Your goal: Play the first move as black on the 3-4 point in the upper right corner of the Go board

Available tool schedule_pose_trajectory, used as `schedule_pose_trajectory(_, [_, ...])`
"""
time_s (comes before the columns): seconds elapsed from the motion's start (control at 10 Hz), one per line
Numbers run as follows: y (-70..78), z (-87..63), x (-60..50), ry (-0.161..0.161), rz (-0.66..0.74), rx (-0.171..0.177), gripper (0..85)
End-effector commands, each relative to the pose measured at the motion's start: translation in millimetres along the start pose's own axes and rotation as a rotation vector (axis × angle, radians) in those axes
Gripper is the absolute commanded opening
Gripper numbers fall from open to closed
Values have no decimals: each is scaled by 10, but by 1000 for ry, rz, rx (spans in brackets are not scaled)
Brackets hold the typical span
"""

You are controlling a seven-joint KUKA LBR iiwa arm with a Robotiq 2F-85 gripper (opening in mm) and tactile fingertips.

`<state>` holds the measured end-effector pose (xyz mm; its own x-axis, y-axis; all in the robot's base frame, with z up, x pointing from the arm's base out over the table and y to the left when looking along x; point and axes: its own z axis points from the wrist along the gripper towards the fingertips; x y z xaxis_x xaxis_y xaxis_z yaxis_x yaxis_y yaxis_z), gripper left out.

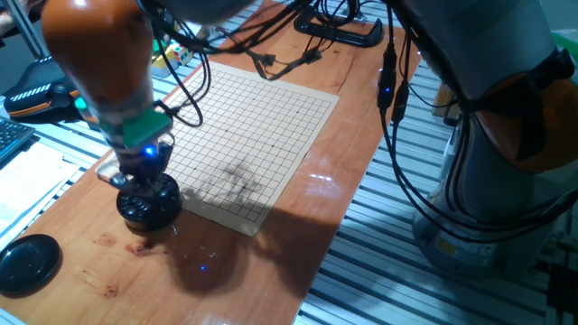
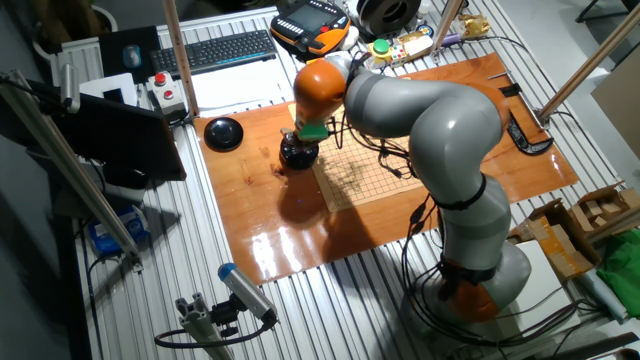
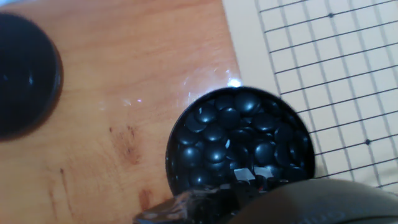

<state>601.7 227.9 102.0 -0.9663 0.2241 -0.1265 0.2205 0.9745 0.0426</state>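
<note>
The Go board (image 1: pixel 262 126) lies on the wooden table with no stones on its grid, so the 3-4 point is bare. It is an unmarked crossing and I cannot single it out. A round black bowl (image 1: pixel 149 206) stands off the board's near left corner. The hand view shows it full of glossy black stones (image 3: pixel 233 137). My gripper (image 1: pixel 145 179) hangs straight over the bowl with its fingertips down at the stones. In the hand view the gripper (image 3: pixel 249 182) is only a dark blur at the bowl's lower rim, so its jaws cannot be read.
The bowl's black lid (image 1: pixel 27 264) lies on the table to the left of the bowl. Cables (image 1: pixel 271 59) and a black clamp (image 1: pixel 348 34) sit beyond the board's far edge. A keyboard (image 2: pixel 215 50) and a teach pendant (image 2: pixel 312 25) lie off the table.
</note>
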Motion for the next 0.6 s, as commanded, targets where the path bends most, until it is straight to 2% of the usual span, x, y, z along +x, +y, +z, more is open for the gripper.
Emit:
schedule_pose_trajectory(0.0, [-24, -72, -44, 4, 9, -1, 10])
schedule_pose_trajectory(0.1, [-66, -130, -98, 8, 19, 4, 10])
schedule_pose_trajectory(0.2, [-109, -153, -129, 4, 40, -5, 10])
schedule_pose_trajectory(0.5, [-249, -192, -219, 2, 75, -2, 10])
